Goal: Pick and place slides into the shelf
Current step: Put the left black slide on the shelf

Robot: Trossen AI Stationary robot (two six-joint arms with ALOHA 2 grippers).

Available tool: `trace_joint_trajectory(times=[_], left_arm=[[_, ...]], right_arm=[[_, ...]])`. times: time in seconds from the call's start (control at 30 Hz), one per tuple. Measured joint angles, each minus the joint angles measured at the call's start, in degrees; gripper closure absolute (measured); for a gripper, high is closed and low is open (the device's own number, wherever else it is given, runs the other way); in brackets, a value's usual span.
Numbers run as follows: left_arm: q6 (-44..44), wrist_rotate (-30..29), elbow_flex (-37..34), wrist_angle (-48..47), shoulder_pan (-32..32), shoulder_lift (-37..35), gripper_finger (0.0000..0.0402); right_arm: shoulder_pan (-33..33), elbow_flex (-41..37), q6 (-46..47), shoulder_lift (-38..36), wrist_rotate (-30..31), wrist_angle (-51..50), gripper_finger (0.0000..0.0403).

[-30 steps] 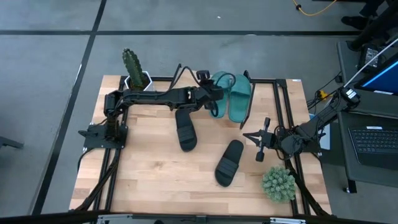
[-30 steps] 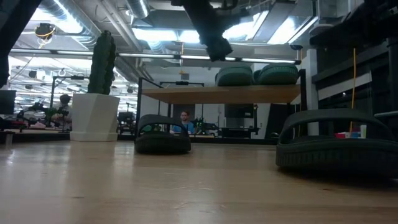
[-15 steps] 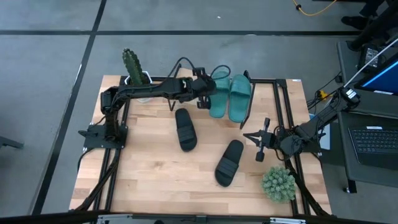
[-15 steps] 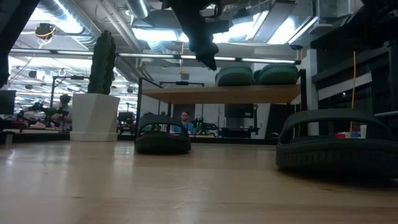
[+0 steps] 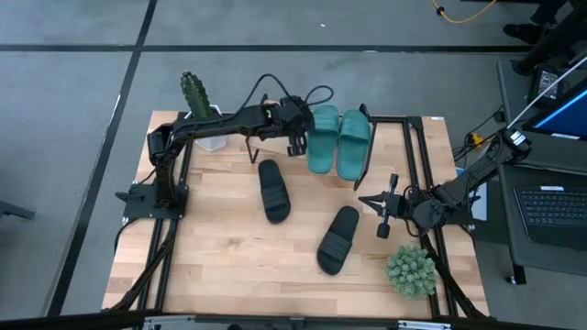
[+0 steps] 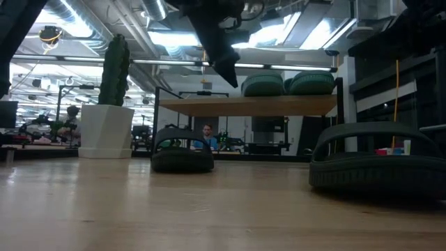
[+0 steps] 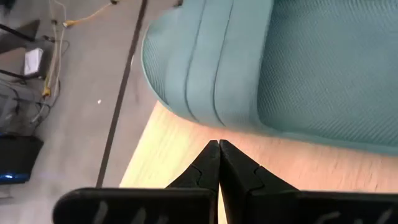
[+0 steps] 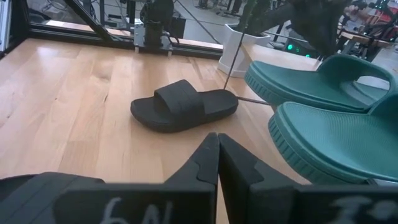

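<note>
So both teal slides (image 5: 339, 142) are sitting side by side on the shelf (image 5: 367, 165) at the far end of the tabletop (image 5: 211, 266), and the left gripper (image 5: 295, 139) is hovering just beside them, pinched fully closed with nothing in it. Looks like the step in hand is still straightening the teal ones. The nearer black slide (image 5: 272, 190) is lying flat just below that gripper; the other black slide (image 5: 338, 238) is lying closer to the right gripper (image 5: 381, 213), which is parked at the right edge, also closed and empty. Next move is the closed fingers nudging the teal slides a little to the right. A cactus pot (image 5: 204, 117) and a bushy plant (image 5: 410, 270) are sitting at the corners, neither really blocking anything.
</note>
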Motion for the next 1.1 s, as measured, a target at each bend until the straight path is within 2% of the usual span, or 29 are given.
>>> trace_joint_trajectory(times=[0.33, 0.7, 0.9, 1.1], left_arm=[[-0.07, 1.2, -0.08, -0.82, 0.05, 1.56, 0.0401], [1.88, 1.41, -0.07, 3.54, 0.39, 3.93, 0.0401], [2.23, 5.33, -0.07, 4.38, 0.64, 3.93, 0.0401], [3.58, 5.36, -0.07, 6.57, 0.64, 3.93, 0.0401]], right_arm=[[0.0, -0.02, 0.05, 0.0, 0.0, 0.05, 0.0392], [0.0, -0.04, 0.09, -0.02, 0.02, 0.2, 0.0392], [0.01, -0.04, 0.07, 0.0, 0.01, 0.16, 0.0392], [0.0, -0.04, 0.07, 0.0, 0.02, 0.16, 0.0392]])
